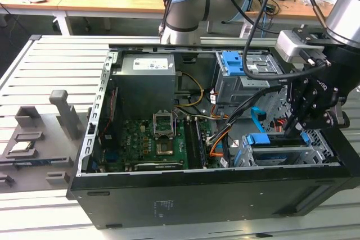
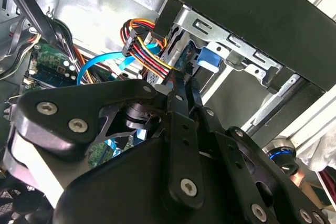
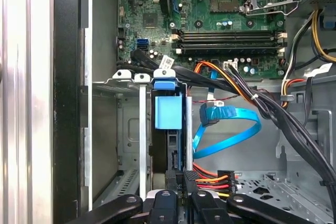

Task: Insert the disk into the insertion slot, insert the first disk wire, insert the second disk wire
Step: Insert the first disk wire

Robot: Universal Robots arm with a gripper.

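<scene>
The disk [image 1: 274, 149] sits in the insertion slot [image 1: 246, 155] at the case's corner on the exterior view's right, its blue bracket [image 3: 168, 111] showing in the first wrist view. My gripper [image 1: 293, 127] hangs right over the disk's end. Its fingers [image 2: 181, 80] are shut on the black plug of the first disk wire [image 3: 212, 178], whose red, orange and black strands [image 2: 152, 51] trail away from the tips. The plug is at the disk's rear edge; whether it is seated I cannot tell. The second disk wire [image 3: 231, 135], light blue, loops loose beside the slot with its plug [image 3: 210, 114] free.
The green motherboard [image 1: 152, 139] covers part of the case floor, with a grey power supply box [image 1: 147, 63] behind it. A taller grey cage with a blue latch [image 1: 233, 63] stands beyond the slot. Thick black cables [image 3: 252, 95] cross near the slot. The black case wall [image 1: 225, 195] borders it.
</scene>
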